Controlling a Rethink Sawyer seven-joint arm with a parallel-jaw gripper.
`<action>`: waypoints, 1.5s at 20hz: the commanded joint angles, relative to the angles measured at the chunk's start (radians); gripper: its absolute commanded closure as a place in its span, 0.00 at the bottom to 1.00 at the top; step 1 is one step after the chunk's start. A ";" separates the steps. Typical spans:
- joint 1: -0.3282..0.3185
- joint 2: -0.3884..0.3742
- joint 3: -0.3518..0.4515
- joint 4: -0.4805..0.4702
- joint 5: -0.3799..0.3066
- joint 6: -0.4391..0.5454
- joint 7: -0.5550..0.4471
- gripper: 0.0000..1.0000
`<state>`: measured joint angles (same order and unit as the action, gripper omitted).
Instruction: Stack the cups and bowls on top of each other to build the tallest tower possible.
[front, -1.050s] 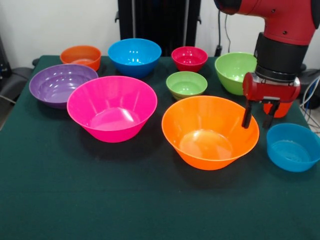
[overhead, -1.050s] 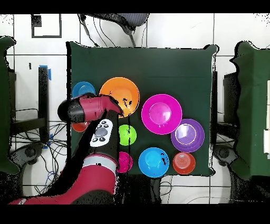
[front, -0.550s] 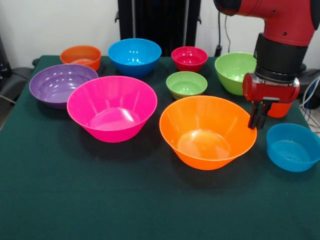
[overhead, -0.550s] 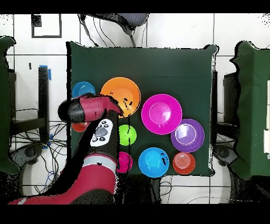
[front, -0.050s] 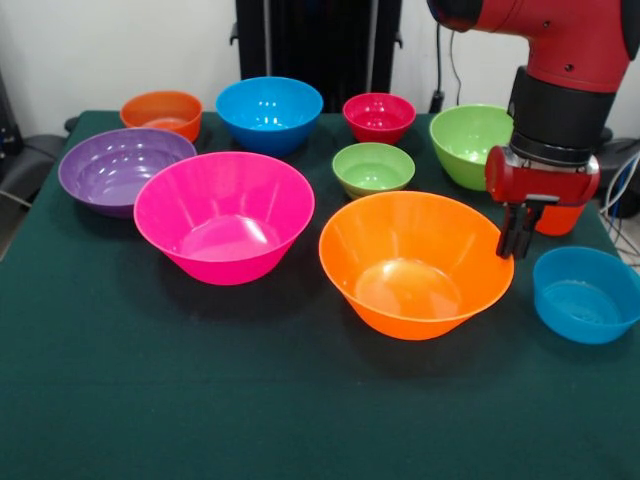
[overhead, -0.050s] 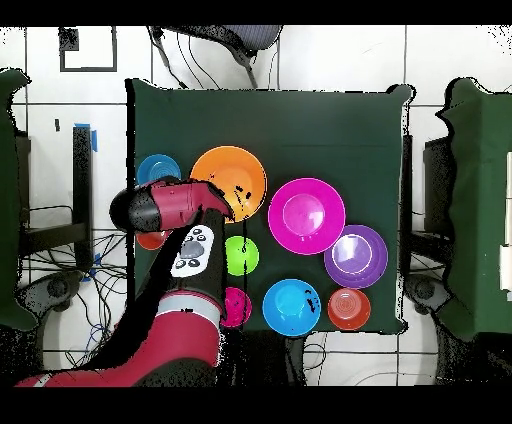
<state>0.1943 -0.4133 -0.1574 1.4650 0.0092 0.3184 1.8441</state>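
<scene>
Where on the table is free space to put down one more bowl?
The wide bare cloth in front of the pink bowl and large orange bowl is free. Behind them the small bowls crowd, and the gripper pinches the orange bowl's rim.

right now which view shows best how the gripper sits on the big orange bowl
The front view: the gripper is shut on the rim of the large orange bowl at its right edge. Overhead, the arm covers the gripper; only the bowl shows.
</scene>
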 joint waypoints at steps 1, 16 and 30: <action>-0.006 0.064 0.112 0.022 0.010 -0.008 0.126 1.00; -0.144 -0.110 0.270 0.060 0.018 0.169 0.012 1.00; -0.285 -0.130 0.408 0.027 -0.017 0.239 -0.091 1.00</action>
<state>-0.0364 -0.5536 0.0728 1.4934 0.0079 0.4175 1.8441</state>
